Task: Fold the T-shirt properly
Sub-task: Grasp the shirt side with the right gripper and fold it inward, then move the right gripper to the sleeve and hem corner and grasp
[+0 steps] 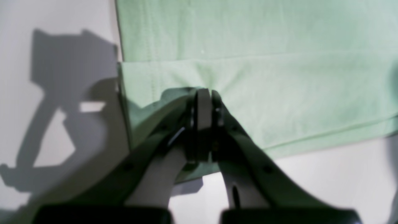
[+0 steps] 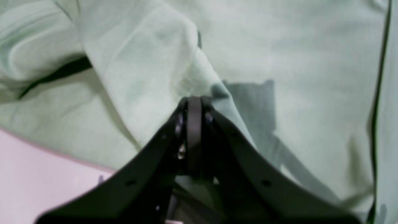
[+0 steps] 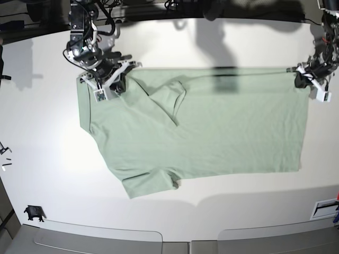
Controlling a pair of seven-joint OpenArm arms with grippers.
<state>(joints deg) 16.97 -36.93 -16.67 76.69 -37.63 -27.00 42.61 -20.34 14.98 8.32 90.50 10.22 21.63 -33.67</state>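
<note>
The pale mint-green T-shirt [image 3: 222,127] lies spread on the white table [image 3: 47,132], its collar end to the left and its hem to the right, with one sleeve [image 3: 148,182] toward the front. At the far right corner of the hem, my left gripper [image 3: 303,79] is shut on the fabric. The left wrist view shows that gripper [image 1: 204,93] pinching a doubled edge of the T-shirt [image 1: 264,77]. My right gripper [image 3: 115,84] is shut on the shoulder area at the far left. In its wrist view a raised ridge of T-shirt [image 2: 140,77] runs into the closed right gripper [image 2: 194,101].
A small black part [image 3: 34,212] lies near the front left corner of the table. A white slotted piece [image 3: 324,208] sits at the front right edge. Cables and dark gear line the back edge behind both arms.
</note>
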